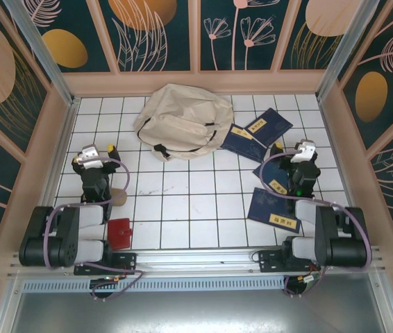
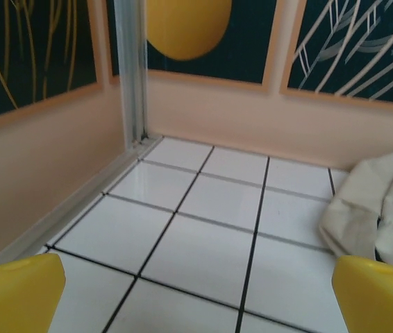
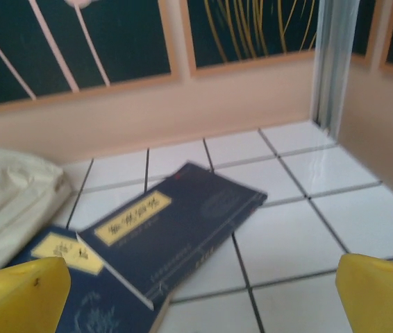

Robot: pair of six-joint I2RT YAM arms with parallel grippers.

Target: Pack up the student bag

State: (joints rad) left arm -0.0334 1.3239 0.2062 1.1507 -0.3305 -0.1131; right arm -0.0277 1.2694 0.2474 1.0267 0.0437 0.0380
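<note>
You have one bag (image 1: 182,121) at the upper centre of the table (image 1: 182,208), its inside hidden. Four navy books (image 1: 274,211) lie at right, one red item (image 1: 119,234) at lower left. Your left fingers (image 2: 16,291) and right fingers (image 3: 19,295) gape wide, empty.

I see a white tiled floor (image 1: 182,201) with dark grout lines, boxed in by low peach walls (image 1: 196,82). Above them, dark teal panels (image 1: 172,41) carry orange discs and pale leaf drawings. Aluminium posts (image 2: 130,69) stand in the far corners.
</note>
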